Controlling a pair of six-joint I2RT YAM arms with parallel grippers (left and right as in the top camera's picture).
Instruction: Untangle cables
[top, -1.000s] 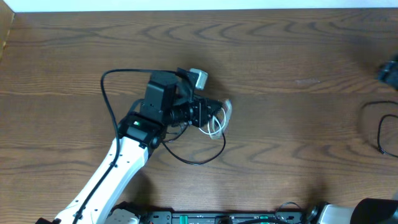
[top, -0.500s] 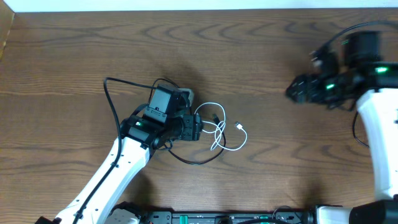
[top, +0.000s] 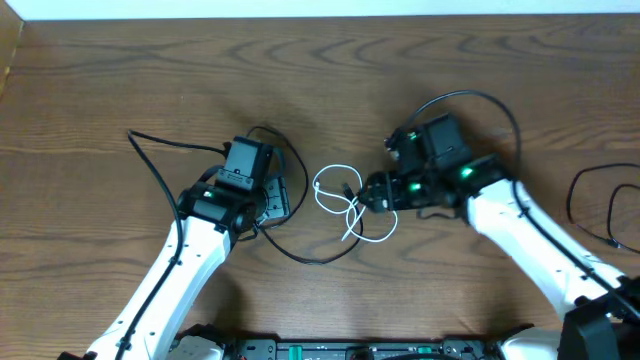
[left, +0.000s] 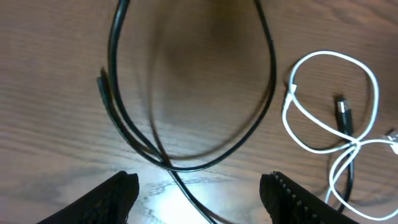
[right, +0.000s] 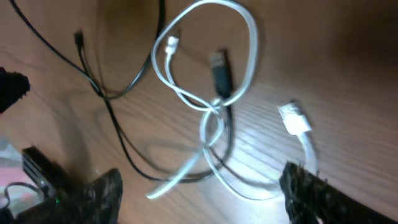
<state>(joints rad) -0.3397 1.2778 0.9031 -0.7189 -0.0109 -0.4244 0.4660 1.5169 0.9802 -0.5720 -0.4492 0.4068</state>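
White cable (right: 296, 121) looped across black cable (right: 219, 71), wooden table (top: 450, 60)

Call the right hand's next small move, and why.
Probably lower the right hand onto the free plug of the white cable and pinch it. The hand is open above the tangle, that plug lies clear of the loops, and the white cable crosses the black cable, so a pull might separate them.
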